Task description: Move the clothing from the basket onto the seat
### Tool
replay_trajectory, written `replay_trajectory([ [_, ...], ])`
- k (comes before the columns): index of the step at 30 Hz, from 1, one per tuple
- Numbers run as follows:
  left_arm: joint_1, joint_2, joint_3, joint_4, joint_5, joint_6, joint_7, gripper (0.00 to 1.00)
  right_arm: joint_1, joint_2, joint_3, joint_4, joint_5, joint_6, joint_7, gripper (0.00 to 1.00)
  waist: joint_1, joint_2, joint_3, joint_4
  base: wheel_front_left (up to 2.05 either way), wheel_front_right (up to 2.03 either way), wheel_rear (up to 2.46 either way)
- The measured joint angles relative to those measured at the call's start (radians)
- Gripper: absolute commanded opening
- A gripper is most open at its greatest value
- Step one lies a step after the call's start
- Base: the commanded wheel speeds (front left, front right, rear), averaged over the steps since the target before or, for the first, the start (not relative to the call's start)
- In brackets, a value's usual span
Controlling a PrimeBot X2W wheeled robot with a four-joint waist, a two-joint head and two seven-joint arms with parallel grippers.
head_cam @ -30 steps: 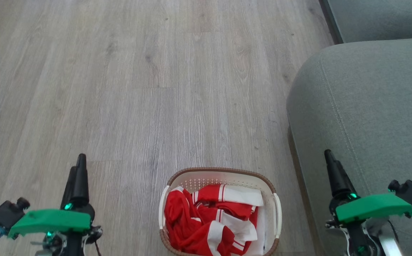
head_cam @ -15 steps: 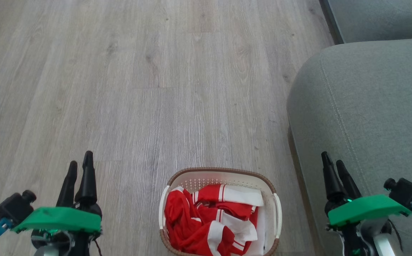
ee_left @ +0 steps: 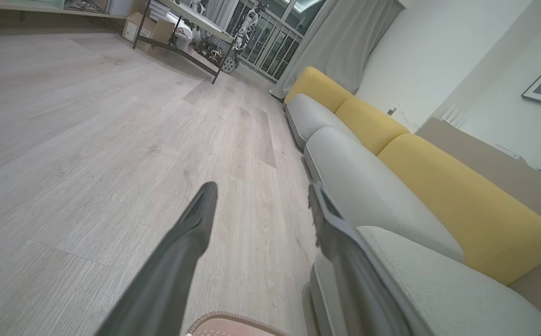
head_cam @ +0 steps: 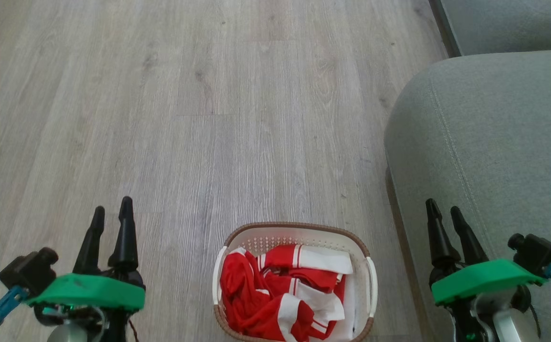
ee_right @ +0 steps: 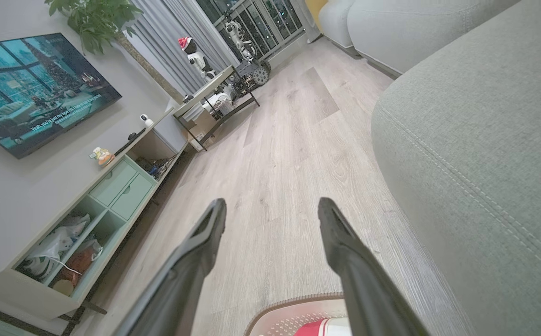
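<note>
The cream basket with a brown rim stands on the floor at the bottom centre of the head view. Red clothing with white stripes lies crumpled inside it. The grey-green seat is to its right. My left gripper hangs open left of the basket, fingers pointing away from me. My right gripper is open over the seat's front edge, to the right of the basket. The basket rim peeks in at the bottom of the left wrist view, and the basket with a bit of red cloth shows in the right wrist view.
Wood-look floor stretches ahead and to the left. A second grey cushion lies beyond the seat. Yellow backrests line the sofa. A low TV cabinet and a metal shelf stand along the opposite wall.
Both wrists have rolled, so each gripper's two fingers now show side by side. Both grippers drifted slightly toward the basket. The basket and clothing have not moved.
</note>
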State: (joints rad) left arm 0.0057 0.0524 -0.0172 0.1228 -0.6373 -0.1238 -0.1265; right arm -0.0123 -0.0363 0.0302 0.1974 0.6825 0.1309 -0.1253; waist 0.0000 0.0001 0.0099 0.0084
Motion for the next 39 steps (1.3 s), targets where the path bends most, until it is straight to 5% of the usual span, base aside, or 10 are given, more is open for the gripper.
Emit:
replay_trajectory([
  [39,0.0,0.008,-0.035,-0.086,0.447,-0.001,-0.114,1.0,-0.021,-0.001,0.054,-0.069,-0.427,0.0,-0.117,1.0,0.0,0.0,0.019,-0.011,0.0,0.0,0.0],
])
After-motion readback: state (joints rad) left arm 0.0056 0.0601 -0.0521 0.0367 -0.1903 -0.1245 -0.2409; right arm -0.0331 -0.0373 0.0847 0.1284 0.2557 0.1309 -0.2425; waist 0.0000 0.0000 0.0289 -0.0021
